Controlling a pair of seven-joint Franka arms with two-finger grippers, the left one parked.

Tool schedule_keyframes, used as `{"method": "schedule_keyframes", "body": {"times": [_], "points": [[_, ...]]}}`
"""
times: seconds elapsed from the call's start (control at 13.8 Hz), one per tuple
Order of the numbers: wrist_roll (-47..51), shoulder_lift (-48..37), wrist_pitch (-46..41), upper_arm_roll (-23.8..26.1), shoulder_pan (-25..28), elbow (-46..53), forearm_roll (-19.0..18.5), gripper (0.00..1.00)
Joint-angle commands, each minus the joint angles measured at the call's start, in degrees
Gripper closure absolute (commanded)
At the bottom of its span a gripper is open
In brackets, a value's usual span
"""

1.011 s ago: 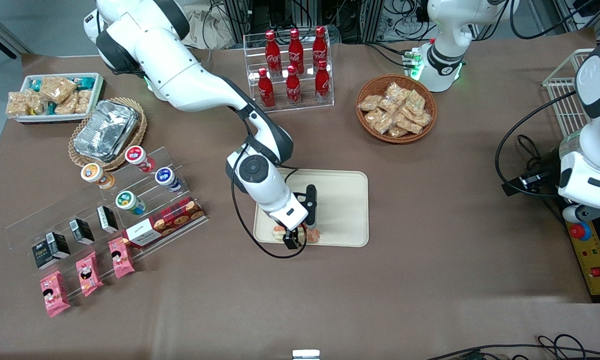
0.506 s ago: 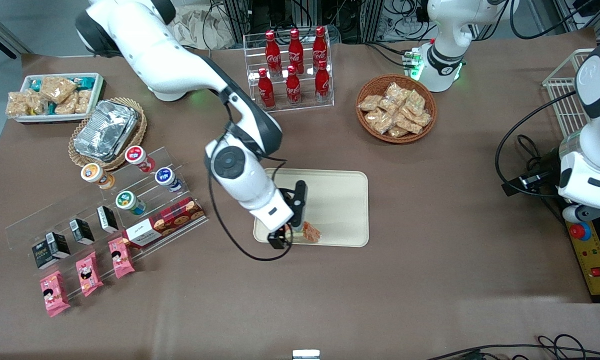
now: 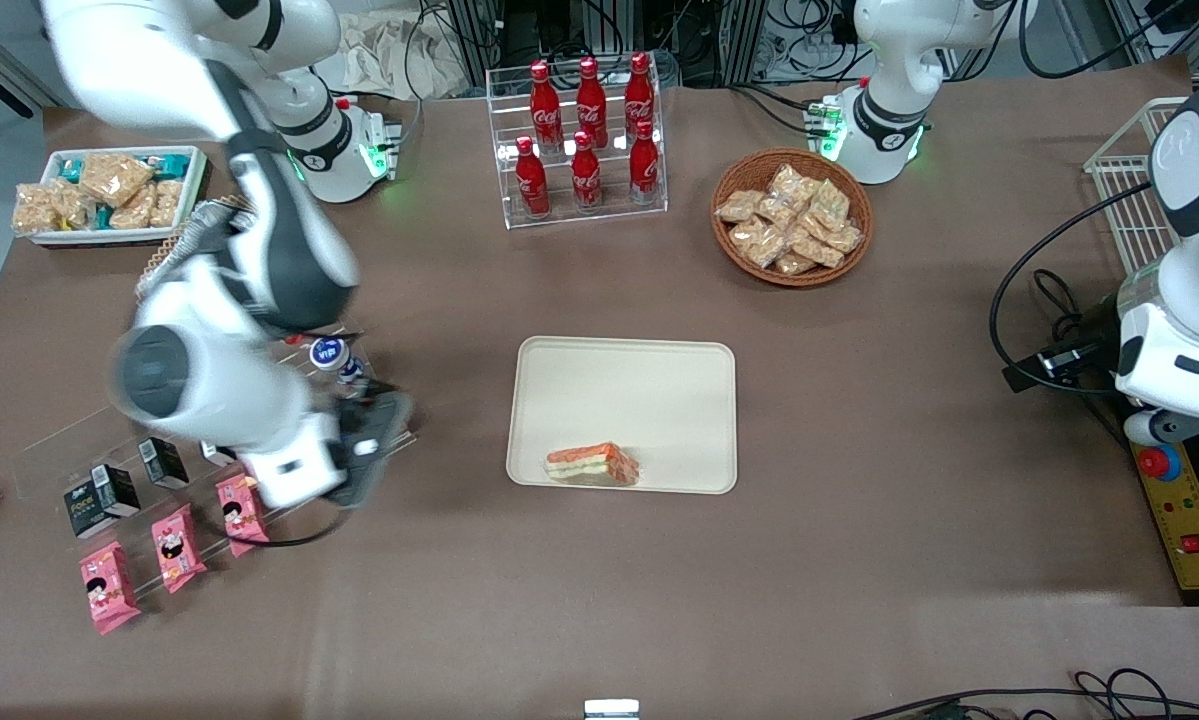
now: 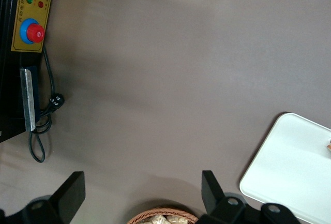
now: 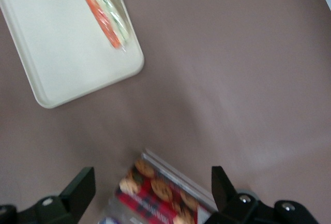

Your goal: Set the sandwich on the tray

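While the sandwich lay on the tray, the scene stood as follows.

Sandwich: the clear-wrapped wedge (image 3: 591, 465) lay flat on the tray, close to the rim nearest the front camera, its orange-red and green layers showing; nothing touched it. The right wrist view showed it (image 5: 101, 8) near one corner of the tray.

Tray: the cream tray (image 3: 649, 385) sat on the brown bench (image 3: 659, 590), about midway between the two arms' ends, bare apart from the sandwich. A corner of it (image 4: 289, 167) showed in the left wrist view.

Claw: the claw (image 3: 364, 455) hung above the clear display stand, well apart from the tray, toward the working arm's end of the bench. In the right wrist view its two fingers (image 5: 77, 188) stood wide apart with nothing between them, over a red cookie box (image 5: 158, 195).

Display stand: the clear stepped stand (image 3: 79, 440) carried small black cartons (image 3: 104, 490) and round-lidded cups; pink snack packets (image 3: 174, 545) lay just nearer the front camera.

Bottle rack: red cola bottles (image 3: 584, 130) stood upright in a clear rack, farther from the front camera than the tray.

Basket: a wicker basket (image 3: 791, 215) of wrapped snacks stood beside the rack, toward the parked arm's end.

Tub: a white tub (image 3: 109, 195) of snacks sat at the working arm's end.
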Motion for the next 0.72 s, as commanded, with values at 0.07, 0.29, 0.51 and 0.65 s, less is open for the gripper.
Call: {"method": "schedule_keyframes", "body": {"times": [0.07, 0.29, 0.51, 0.65], "points": [[8.52, -5.71, -6.39, -8.46, -0.86, -2.05, 0.92, 0.0], [21.87, -9.75, -11.49, -14.01, -1.13, -2.05, 0.3, 0.0], [30.25, -15.29, -16.33, -14.46, -3.06, -3.27, -2.59, 0.0], [30.53, -19.85, -15.99, -14.11, -5.42, -6.69, -2.77, 0.0]]}}
